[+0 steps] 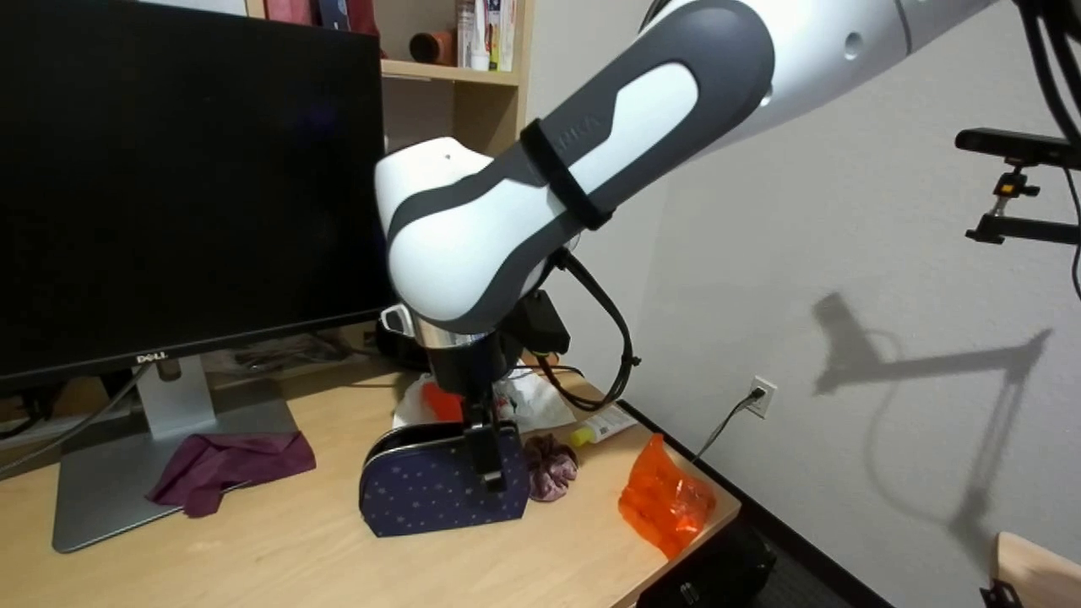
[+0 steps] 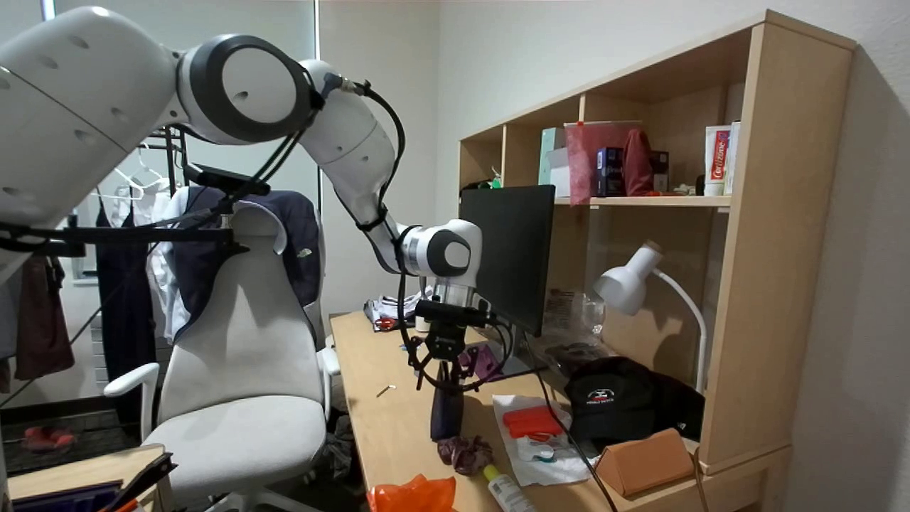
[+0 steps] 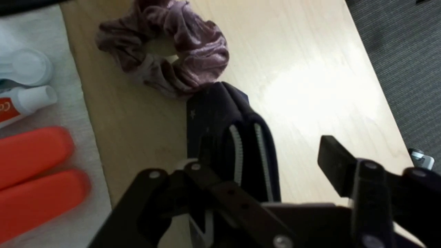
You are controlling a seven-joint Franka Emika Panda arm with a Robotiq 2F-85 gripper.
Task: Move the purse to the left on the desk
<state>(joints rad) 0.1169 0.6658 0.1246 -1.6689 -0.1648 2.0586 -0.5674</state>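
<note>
The purse (image 1: 443,485) is dark blue with small stars and stands upright on the desk (image 1: 279,557). It also shows edge-on in an exterior view (image 2: 446,416). In the wrist view the purse (image 3: 237,113) has its zipper open along the top. My gripper (image 3: 270,156) is open, pointing down over the purse. One finger stands clear to the purse's right in the wrist view. The left finger overlaps the purse's left side; I cannot tell whether it touches. In an exterior view one finger of the gripper (image 1: 486,456) hangs in front of the purse.
A mauve scrunchie (image 3: 168,48) lies against the purse's end. A purple cloth (image 1: 228,469) lies on the monitor stand's base (image 1: 110,507). A yellow-capped tube (image 1: 604,424), an orange bag (image 1: 667,498) and a white sheet with red items (image 2: 530,448) are nearby.
</note>
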